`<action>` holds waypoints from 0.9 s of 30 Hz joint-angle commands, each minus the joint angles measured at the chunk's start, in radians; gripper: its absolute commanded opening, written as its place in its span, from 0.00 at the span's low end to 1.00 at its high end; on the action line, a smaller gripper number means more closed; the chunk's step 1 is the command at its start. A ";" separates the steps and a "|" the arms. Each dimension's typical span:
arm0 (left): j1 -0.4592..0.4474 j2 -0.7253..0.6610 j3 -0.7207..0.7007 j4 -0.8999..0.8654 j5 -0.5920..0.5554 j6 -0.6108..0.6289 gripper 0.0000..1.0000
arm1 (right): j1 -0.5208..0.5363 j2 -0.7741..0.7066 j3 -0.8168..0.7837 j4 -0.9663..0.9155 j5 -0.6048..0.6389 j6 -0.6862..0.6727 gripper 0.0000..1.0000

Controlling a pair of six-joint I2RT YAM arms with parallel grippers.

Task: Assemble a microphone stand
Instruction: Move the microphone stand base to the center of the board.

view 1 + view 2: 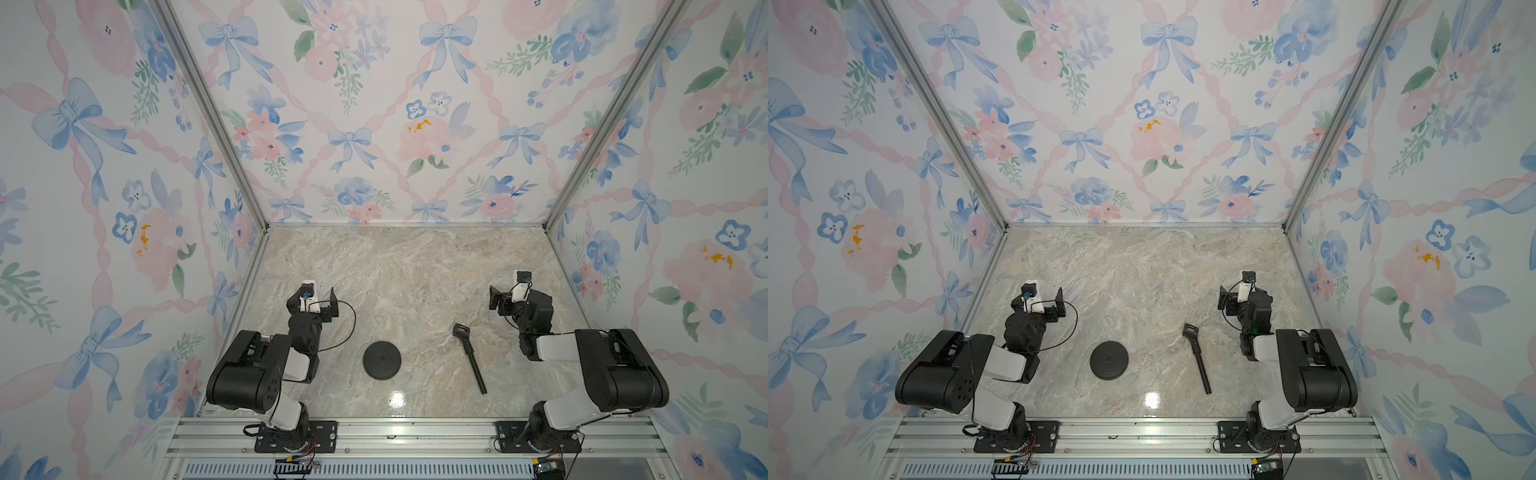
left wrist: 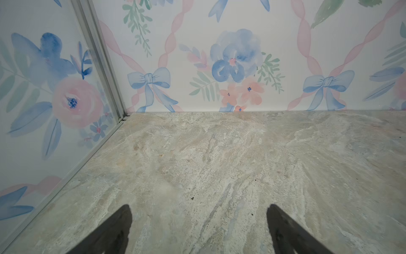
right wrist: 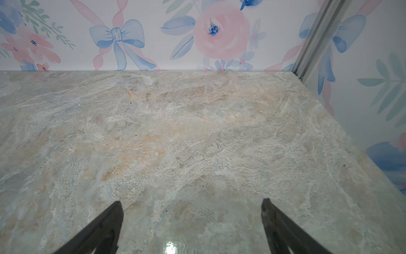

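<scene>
Base [image 1: 382, 360] near rod [image 1: 472, 360], both lying clear of spread jaws

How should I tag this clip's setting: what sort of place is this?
Likely a robot test booth, not a home: floral wallpaper panels in aluminium framing, a marble-look tabletop, left arm and right arm mounted on a metal rail.

1. You see a marbled beige desk [image 1: 407, 266] in the lower middle of both top views.
2. Floral wallpaper [image 1: 374, 104] with blue bows and pink ribbons covers the three walls around it.
3. Aluminium posts [image 1: 216, 120] rise from its far corners.
4. A silver rail [image 1: 415, 432] crosses the bottom edge, with a slotted grille [image 1: 374, 469] below it.
5. A bright glare [image 1: 397, 400] sits on the desk near the rail.
</scene>
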 commanded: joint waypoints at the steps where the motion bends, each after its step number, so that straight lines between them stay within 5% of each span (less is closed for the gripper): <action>1: 0.002 0.002 0.008 0.000 -0.001 0.007 0.98 | 0.007 0.005 0.004 0.016 0.015 -0.002 0.99; 13: 0.022 -0.018 0.015 -0.020 0.078 0.014 0.98 | -0.039 -0.004 -0.038 0.100 -0.012 0.053 0.99; 20: -0.059 -0.258 0.018 -0.222 0.045 0.093 0.98 | -0.046 -0.208 -0.089 0.008 -0.017 0.053 0.99; 27: -0.079 -0.313 0.020 -0.258 0.019 0.119 0.98 | -0.037 -0.250 -0.081 -0.032 -0.032 0.033 0.99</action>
